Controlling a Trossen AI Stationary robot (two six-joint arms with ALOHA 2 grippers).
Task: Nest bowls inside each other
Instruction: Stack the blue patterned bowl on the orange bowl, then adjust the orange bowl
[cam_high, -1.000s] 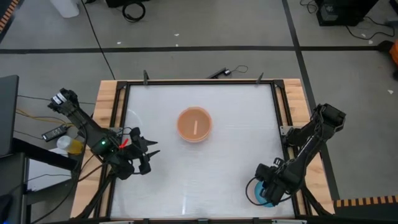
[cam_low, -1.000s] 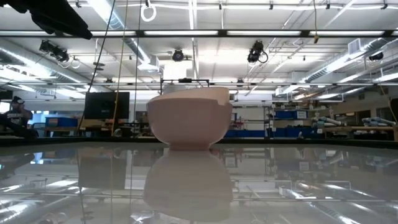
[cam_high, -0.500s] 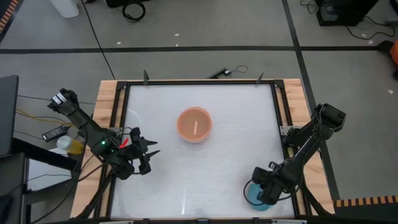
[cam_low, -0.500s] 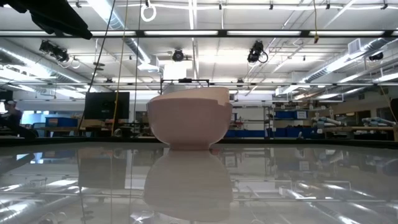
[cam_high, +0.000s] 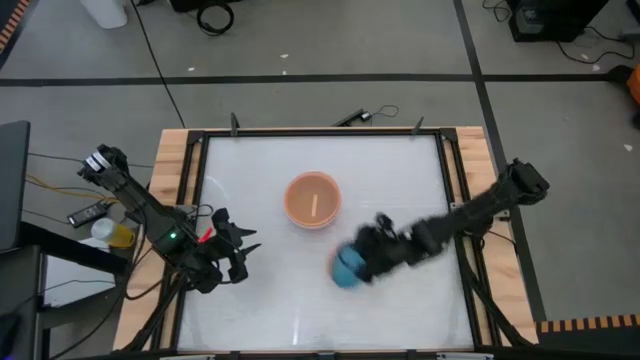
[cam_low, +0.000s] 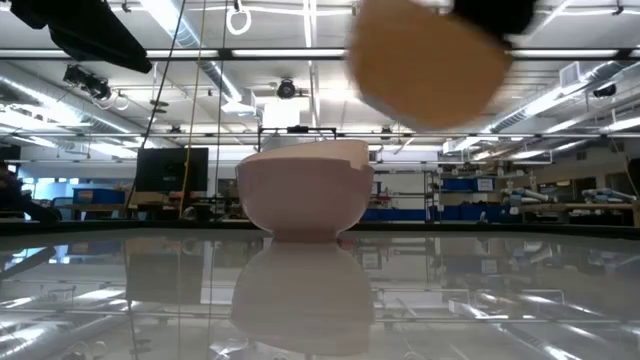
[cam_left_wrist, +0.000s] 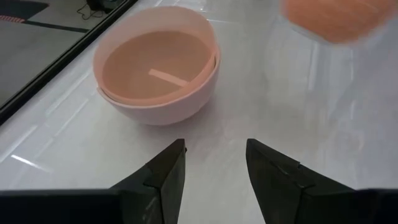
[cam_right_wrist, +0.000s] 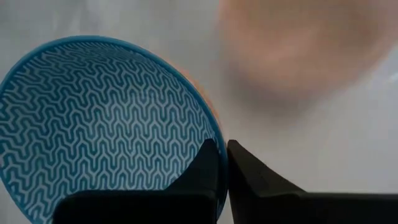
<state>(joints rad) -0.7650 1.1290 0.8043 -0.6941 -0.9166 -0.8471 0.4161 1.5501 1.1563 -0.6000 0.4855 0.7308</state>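
At the table's middle stands a stack of nested bowls (cam_high: 313, 200): a peach-orange bowl sits inside a pale cream one (cam_left_wrist: 158, 71), whose foot rests on the white tabletop. The blue bowl (cam_high: 348, 268), zigzag-patterned inside (cam_right_wrist: 106, 118) and orange outside (cam_low: 430, 65), hangs in the air near-right of the stack. My right gripper (cam_high: 365, 262) is shut on it. My left gripper (cam_high: 240, 255) stands open near the left edge, its fingers (cam_left_wrist: 214, 168) pointing at the stack and touching nothing. My right gripper holds the blue bowl by its rim (cam_right_wrist: 214, 134), with one finger inside the bowl and one outside. The fingers slant down at it from the table's right side. The bowl is lifted clear of the table, its mouth upward.
A black frame (cam_high: 320, 133) runs along the table's far edge and sides, with wooden strips (cam_high: 168, 190) outside it. Bare white tabletop (cam_high: 400, 180) lies all around the stack. Cables and small items lie off the table at the left (cam_high: 95, 215).
My right gripper has taken the blue bowl from the table's near right corner. It has lifted the bowl clear and swung it fast toward the left, close to the stack, turning as it went. The stack has stayed put.
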